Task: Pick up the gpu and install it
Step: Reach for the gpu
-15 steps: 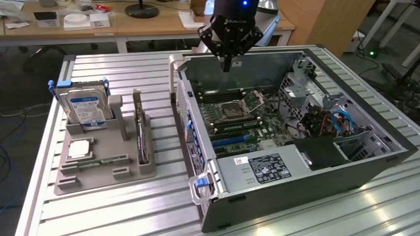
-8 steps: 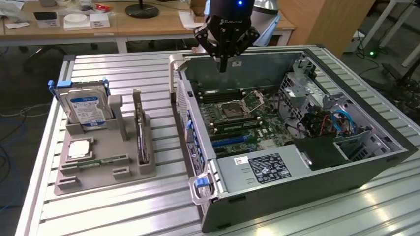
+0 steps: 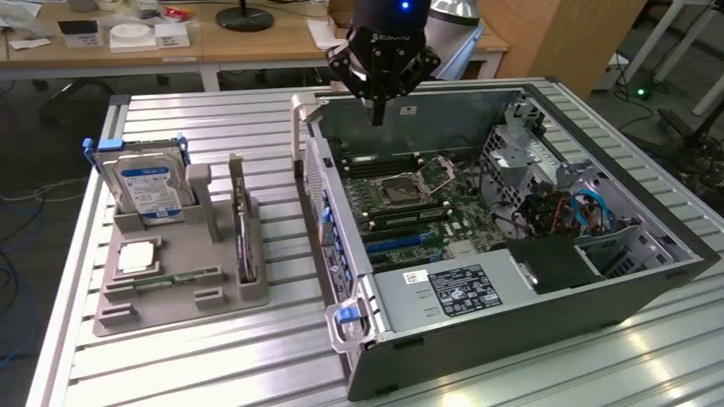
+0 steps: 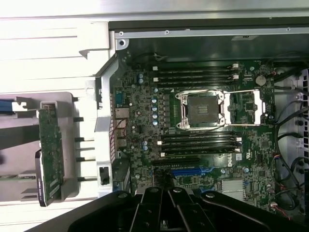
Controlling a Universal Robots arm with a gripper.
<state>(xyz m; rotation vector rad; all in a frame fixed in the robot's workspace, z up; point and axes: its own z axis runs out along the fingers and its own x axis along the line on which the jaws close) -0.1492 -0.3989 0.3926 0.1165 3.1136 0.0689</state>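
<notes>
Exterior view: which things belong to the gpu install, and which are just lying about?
Job: gpu, upright in the grey holder; end effector, shut, above the open computer case; motherboard.
Lying about: hard drive, processor chip, memory stick.

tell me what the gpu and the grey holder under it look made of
The gpu: green circuit board, matte, dotted with small soldered parts. The grey holder: likely plastic, going by its dull, even, blocky surface.
</notes>
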